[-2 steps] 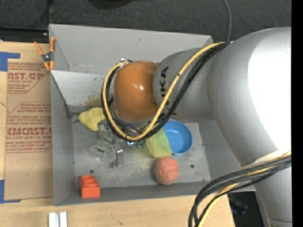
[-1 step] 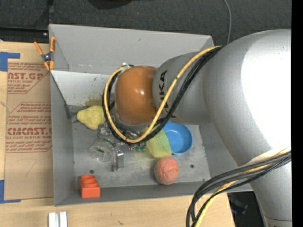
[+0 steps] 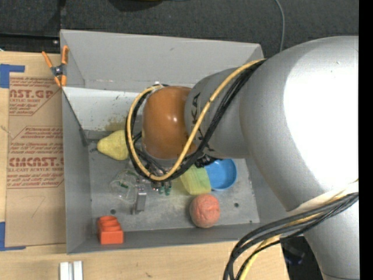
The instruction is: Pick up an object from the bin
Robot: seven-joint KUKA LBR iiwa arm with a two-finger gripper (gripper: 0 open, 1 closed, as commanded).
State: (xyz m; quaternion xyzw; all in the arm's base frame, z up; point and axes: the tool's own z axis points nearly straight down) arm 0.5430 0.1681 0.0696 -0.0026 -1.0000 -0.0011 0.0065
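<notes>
The gripper (image 3: 140, 196) hangs over one clear plastic piece (image 3: 122, 184), at 8 o'clock from the centre of the bin (image 3: 169, 57). I cannot tell whether it is clenched or released. From it, one yellow lump (image 3: 114, 145) lies at 11 o'clock and one orange block (image 3: 109, 230) at 7. One pink ball (image 3: 204, 210) lies at 4, and one yellow-green block (image 3: 195, 181) and one blue cup (image 3: 224, 174) at 3.
</notes>
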